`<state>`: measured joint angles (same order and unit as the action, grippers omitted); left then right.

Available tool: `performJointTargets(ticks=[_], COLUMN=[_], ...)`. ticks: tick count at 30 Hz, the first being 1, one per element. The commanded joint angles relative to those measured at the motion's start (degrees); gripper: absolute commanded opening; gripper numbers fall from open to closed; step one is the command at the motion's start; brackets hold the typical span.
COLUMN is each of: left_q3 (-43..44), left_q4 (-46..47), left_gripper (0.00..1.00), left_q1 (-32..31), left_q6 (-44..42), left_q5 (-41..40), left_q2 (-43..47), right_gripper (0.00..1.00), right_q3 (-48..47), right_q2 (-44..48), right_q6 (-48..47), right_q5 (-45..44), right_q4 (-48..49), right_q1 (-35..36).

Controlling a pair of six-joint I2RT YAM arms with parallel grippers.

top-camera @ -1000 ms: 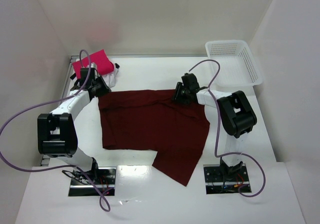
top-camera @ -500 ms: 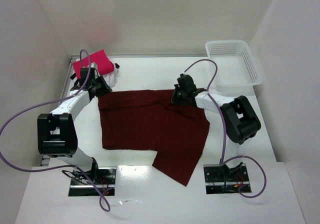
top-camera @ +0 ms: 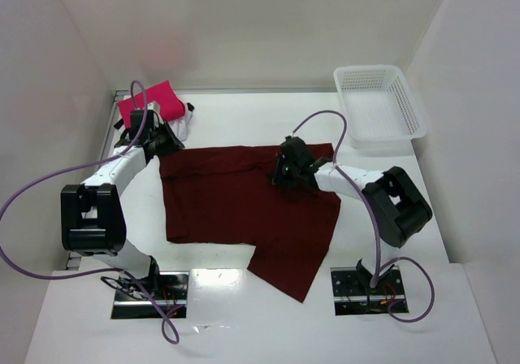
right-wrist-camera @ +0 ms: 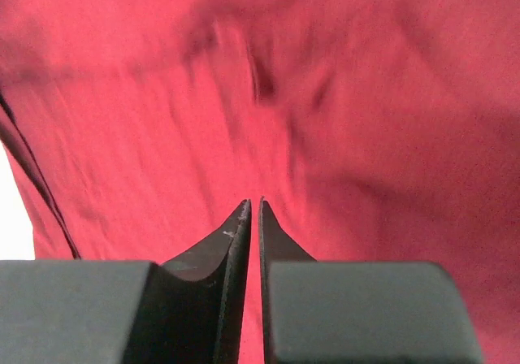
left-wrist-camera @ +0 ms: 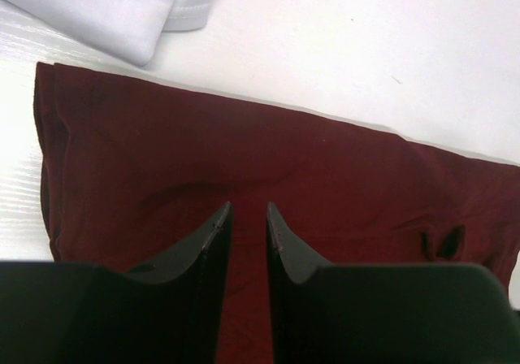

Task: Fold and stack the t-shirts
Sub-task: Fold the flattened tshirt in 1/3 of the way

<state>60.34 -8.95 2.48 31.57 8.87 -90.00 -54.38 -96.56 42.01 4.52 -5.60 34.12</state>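
Nearly closed, the right end effector (right-wrist-camera: 254, 202) pinches the maroon t-shirt (top-camera: 227, 201). The far edge should travel nearward level and taut.

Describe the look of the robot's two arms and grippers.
Both the left arm and right arm have white links with bulky black joint housings. A purple cable loops from each. Each stands on a metal base plate. The left gripper and right gripper have two black, tapering fingers.
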Motion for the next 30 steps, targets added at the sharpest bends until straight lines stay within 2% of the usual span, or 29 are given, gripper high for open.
performJointTargets(ticks=[1, 2, 3, 6, 9, 12, 16, 21, 27, 30], left_q3=[0.7, 0.7, 0.7, 1.3, 1.3, 1.3, 1.3, 1.3, 1.3, 1.3], left_q4=[1.6, 1.6, 1.6, 1.6, 1.6, 1.6, 1.6, 1.6, 1.0, 1.0], left_gripper=[0.31, 0.31, 0.31, 0.33, 0.33, 0.33, 0.33, 0.34, 0.34, 0.34], left_q1=[-0.1, -0.1, -0.1, -0.1, -0.1, -0.1, -0.1, -0.1, -0.1, -0.1], left_q6=[-0.6, -0.6, -0.6, -1.0, -1.2, -1.2, -1.2, -1.6, -1.8, -1.8], left_q5=[1.4, 1.6, 1.9, 2.3, 2.8, 3.1, 3.1, 3.1, 3.1, 3.1], left_q2=[0.6, 0.5, 0.1, 0.1, -0.4, -0.4, -0.4, -1.4, -2.1, -2.7], right_gripper=[0.33, 0.45, 0.5, 0.6, 0.62, 0.62, 0.62, 0.57, 0.54, 0.47], right_q3=[2.9, 3.1, 2.7, 1.0, -2.2, -5.7, -11.6, -17.2, -20.7, -20.7], right_q2=[5.2, 6.0, 6.9, 10.1, 10.4, 6.5, -0.7, -10.1, -15.6, -16.0], right_q6=[5.5, 5.5, 5.5, 3.7, 0.9, -2.5, -5.6, -8.4, -9.8, -10.4], right_q5=[0.5, -0.7, -2.5, -7.4, -7.8, -8.9, -13.5, -13.8, -13.8, -13.8], right_q4=[-0.6, -1.0, -2.0, -4.5, -5.3, -6.2, -9.3, -10.1, -10.3, -10.3], right_q1=[3.5, 3.5, 3.5, 3.5, -1.6, -5.0, -5.6, -5.6, -5.6, -5.6])
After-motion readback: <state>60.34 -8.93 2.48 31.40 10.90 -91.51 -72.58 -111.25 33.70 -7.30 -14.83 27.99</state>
